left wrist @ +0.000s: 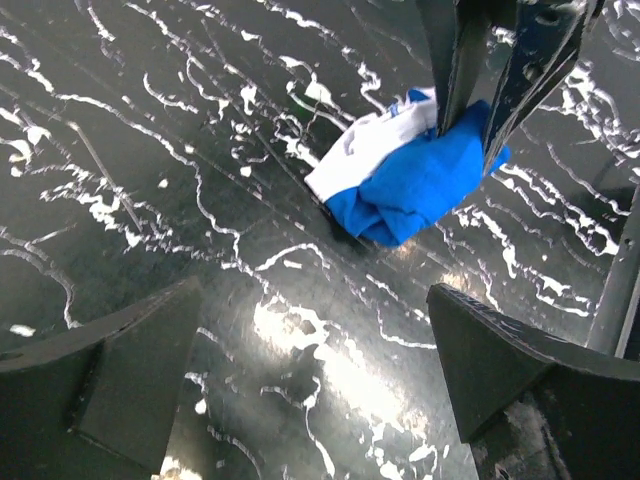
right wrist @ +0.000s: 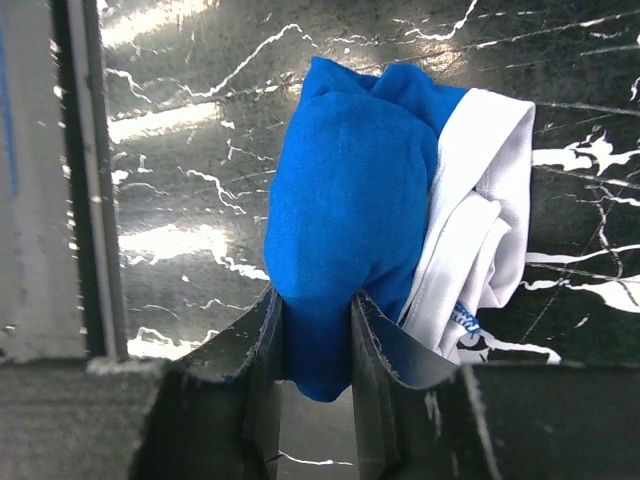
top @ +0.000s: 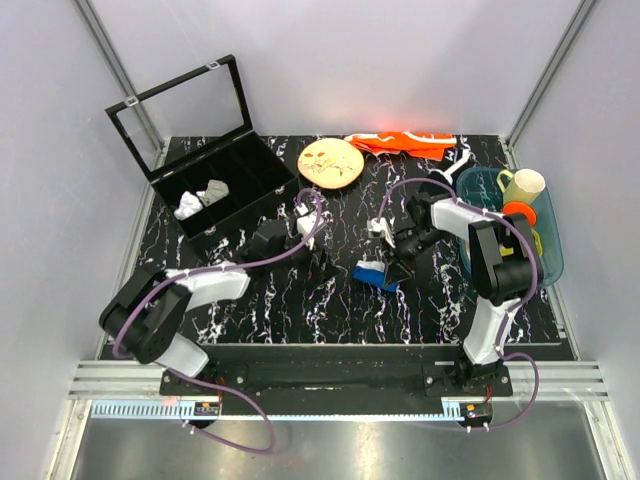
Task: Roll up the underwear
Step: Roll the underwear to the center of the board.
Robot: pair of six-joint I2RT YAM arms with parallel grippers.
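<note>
The underwear (top: 372, 273) is a bunched royal-blue bundle with its white waistband showing, lying on the black marbled table near the middle. My right gripper (top: 397, 270) is shut on the bundle's blue fabric; in the right wrist view the underwear (right wrist: 350, 210) sits pinched between the two fingers (right wrist: 262, 330). In the left wrist view the underwear (left wrist: 400, 180) lies ahead with the right gripper's fingers (left wrist: 470, 70) clamped on it. My left gripper (top: 318, 260) is open and empty, a short way left of the bundle; its own view (left wrist: 310, 370) shows only bare table between the jaws.
An open black compartment box (top: 215, 190) with small white cloth pieces (top: 200, 198) stands at the back left. A round wooden plate (top: 331, 163) and an orange cloth (top: 405, 143) lie at the back. A blue tub (top: 545, 240) with cups stands at the right edge.
</note>
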